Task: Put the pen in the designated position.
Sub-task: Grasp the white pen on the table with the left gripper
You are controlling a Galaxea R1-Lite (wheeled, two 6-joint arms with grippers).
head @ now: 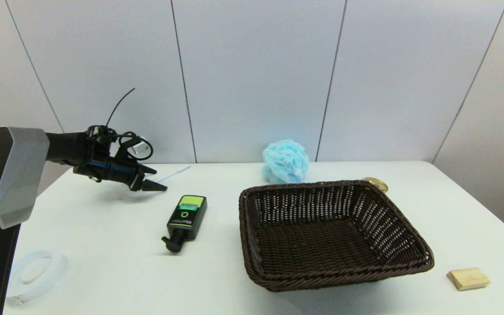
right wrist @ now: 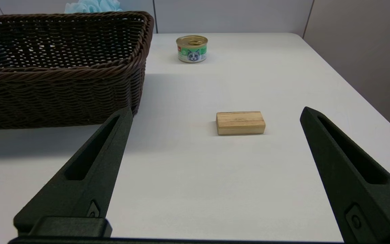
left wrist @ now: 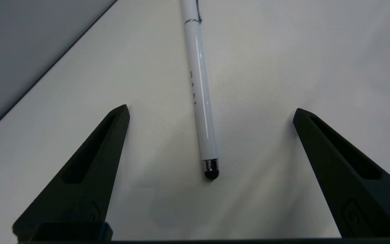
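Note:
The thin white pen (head: 174,173) lies flat on the table at the back left, near the wall. In the left wrist view the pen (left wrist: 200,95) runs straight away from the camera, its dark tip nearest. My left gripper (head: 155,180) hovers open around that tip, low over the table, with its fingers (left wrist: 93,162) spread wide either side of the pen and touching nothing. My right gripper (right wrist: 215,112) is out of the head view; in its wrist view it is open and empty over the table's right side.
A black pump bottle with a green label (head: 185,216) lies in front of the pen. A brown wicker basket (head: 252,245) sits mid-table, with a blue bath pouf (head: 285,161) and a cat-food can (right wrist: 192,48) behind it, a wooden block (head: 468,278) at right, and a clear tape ring (head: 35,275) front left.

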